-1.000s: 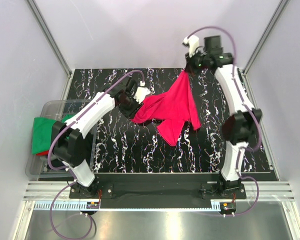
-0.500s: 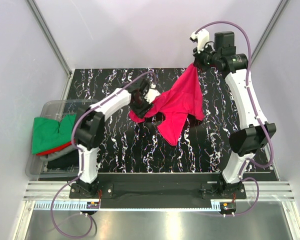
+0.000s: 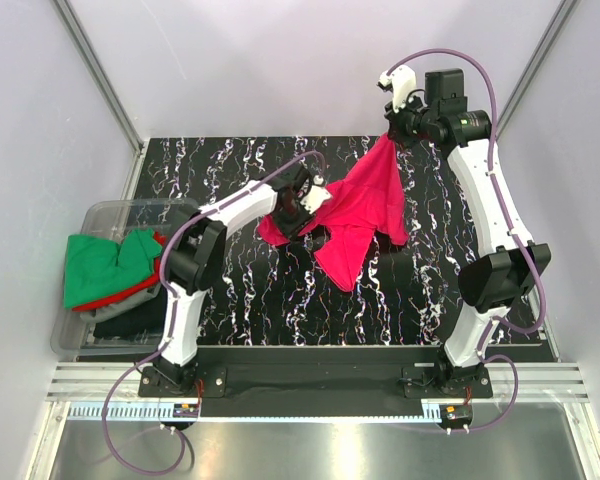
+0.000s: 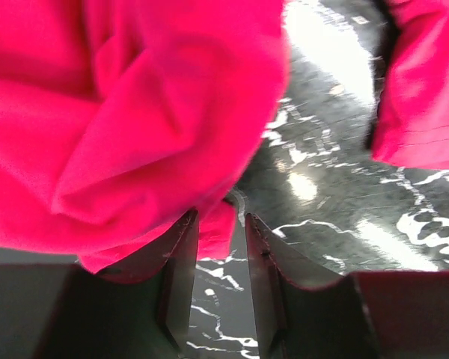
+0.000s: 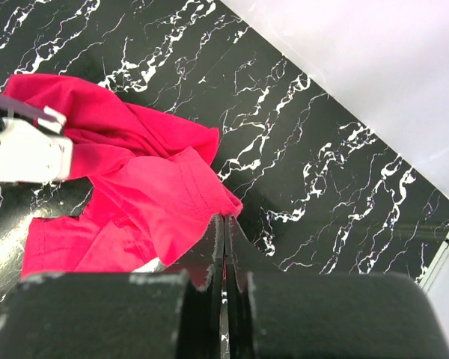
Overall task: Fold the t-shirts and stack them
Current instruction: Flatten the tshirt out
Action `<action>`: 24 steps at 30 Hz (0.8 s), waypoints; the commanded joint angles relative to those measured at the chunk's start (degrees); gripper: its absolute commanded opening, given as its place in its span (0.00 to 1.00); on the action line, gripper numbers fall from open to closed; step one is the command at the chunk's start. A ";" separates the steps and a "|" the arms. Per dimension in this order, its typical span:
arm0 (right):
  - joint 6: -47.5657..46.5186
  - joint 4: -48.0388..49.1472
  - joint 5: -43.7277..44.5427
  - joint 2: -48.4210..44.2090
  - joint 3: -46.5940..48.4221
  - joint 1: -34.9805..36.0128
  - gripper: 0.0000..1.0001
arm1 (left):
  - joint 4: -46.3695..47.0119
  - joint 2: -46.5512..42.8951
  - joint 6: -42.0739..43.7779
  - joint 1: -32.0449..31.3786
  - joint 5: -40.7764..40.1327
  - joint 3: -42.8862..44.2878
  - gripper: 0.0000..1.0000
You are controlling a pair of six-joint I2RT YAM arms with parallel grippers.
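Black marble table (image 3: 230, 300), white walls. Right gripper (image 3: 392, 135) clenched on crimson t-shirt (image 3: 365, 215), lifting one corner high at far right; rest drapes to table centre. Left gripper (image 4: 218, 217) at shirt's left edge, jaws partly apart, hem between tips; pinched or not, cannot tell. Green t-shirt (image 3: 95, 265) in bin (image 3: 110, 208), left.

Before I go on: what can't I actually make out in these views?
Left wrist view: blurred pink shirt crowds the left tool; gripping or not, unclear.
Right wrist view: the right tool is shut, its own fingers hiding how much cloth they pinch.
Top view: dark shirt in the bin lies mostly under the green shirt and red shirt.
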 commanded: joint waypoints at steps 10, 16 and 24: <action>-0.29 2.08 0.35 -2.55 0.01 0.34 0.00 | 3.61 -7.69 -3.35 -3.23 -6.53 -5.79 0.24; -0.03 2.26 -0.01 -2.29 0.01 0.34 0.00 | 5.02 -8.75 -2.74 -3.23 -10.75 -8.44 0.28; -0.03 2.26 0.08 -2.20 -0.26 0.34 0.00 | 5.38 -6.03 -2.56 -3.23 -11.28 -7.04 0.30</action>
